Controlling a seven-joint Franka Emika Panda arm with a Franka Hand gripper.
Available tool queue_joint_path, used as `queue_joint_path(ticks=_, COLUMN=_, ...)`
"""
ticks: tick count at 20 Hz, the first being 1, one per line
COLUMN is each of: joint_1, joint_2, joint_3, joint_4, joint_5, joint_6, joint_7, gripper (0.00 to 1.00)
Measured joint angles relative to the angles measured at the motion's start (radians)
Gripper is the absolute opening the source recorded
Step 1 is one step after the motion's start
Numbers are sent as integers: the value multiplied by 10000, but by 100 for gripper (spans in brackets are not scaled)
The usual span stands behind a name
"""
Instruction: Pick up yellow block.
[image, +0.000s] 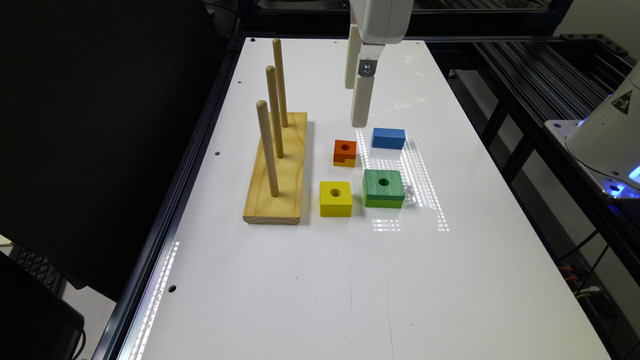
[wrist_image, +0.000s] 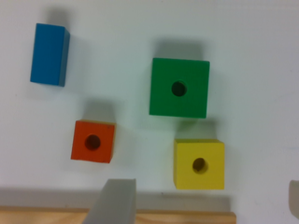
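Wrist view gives me the gripper (wrist_image: 201, 205) spread open above the yellow block (wrist_image: 199, 164), which sits just beside the green block (wrist_image: 179, 87).

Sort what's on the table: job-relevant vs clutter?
Job:
- yellow block
- gripper, hanging above the table, jaws open

Lying about:
- green block
- orange-topped block
- blue block
- wooden peg stand

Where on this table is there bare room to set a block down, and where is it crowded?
Free: the wide bare stretch of table nearer the camera than the yellow block and green block; also the strip on the exterior view's right of the blue block. Crowded: the four blocks, orange block included, beside the peg board.
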Motion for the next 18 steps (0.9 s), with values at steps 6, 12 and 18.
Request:
queue_joint_path(ticks=6, joint_1=-5, joint_2=646, joint_3=0, joint_4=6, joint_5=-106, joint_6=529, joint_7=43, gripper=100)
queue_joint_path(ticks=12, joint_1=-5, joint_2=643, joint_3=0, joint_4=8, joint_5=-106, joint_6=532, joint_7=44, gripper=100)
queue_joint_path(ticks=18, joint_1=-2, joint_2=956, joint_3=1, joint_4=4, joint_5=-123, joint_6=770, joint_7=46, gripper=100)
